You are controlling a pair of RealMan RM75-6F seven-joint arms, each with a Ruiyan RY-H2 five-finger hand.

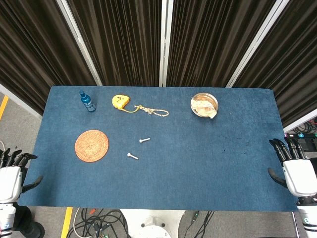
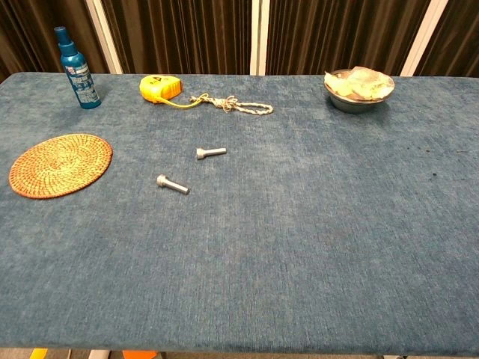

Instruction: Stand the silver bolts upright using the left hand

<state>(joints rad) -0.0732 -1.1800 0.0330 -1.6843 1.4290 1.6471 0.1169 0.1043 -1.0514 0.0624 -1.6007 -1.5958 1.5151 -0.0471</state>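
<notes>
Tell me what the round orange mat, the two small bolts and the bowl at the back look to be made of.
Round orange woven mat: probably rattan or straw, matte; concentric coiled weave shows.
Two small silver bolts: apparently bare metal, with a pale grey sheen.
Round grey bowl: likely dull metal, going by its smooth grey wall; the pale contents cannot be identified.

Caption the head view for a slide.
Two silver bolts lie flat on the blue table; left hand and right hand hover open above its edges.

A blue bottle (image 2: 77, 69), yellow tape measure (image 2: 160, 87), woven coaster (image 2: 60, 164) and metal bowl (image 2: 358, 88) sit on the blue table (image 2: 314, 247).
</notes>
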